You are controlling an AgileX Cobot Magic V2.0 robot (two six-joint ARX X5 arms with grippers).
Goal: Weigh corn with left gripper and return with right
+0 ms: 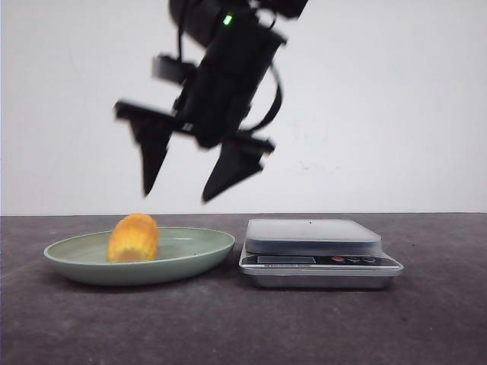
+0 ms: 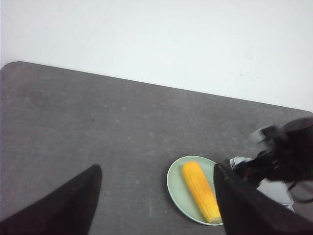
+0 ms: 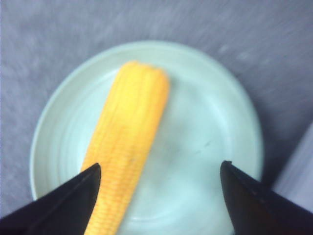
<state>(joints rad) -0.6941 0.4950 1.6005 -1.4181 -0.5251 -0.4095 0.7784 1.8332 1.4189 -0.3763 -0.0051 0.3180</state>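
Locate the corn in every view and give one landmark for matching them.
Front view: corn lies on the left part of the green plate, left of the scale.
Left wrist view: corn lies lengthwise on the plate.
Right wrist view: corn fills the plate's near half.
Shared landmark: the green plate.

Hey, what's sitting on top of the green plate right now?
Only the corn lies on the green plate, left of its middle. The right gripper hangs open above without touching. The plate surface beneath the cob is hidden.
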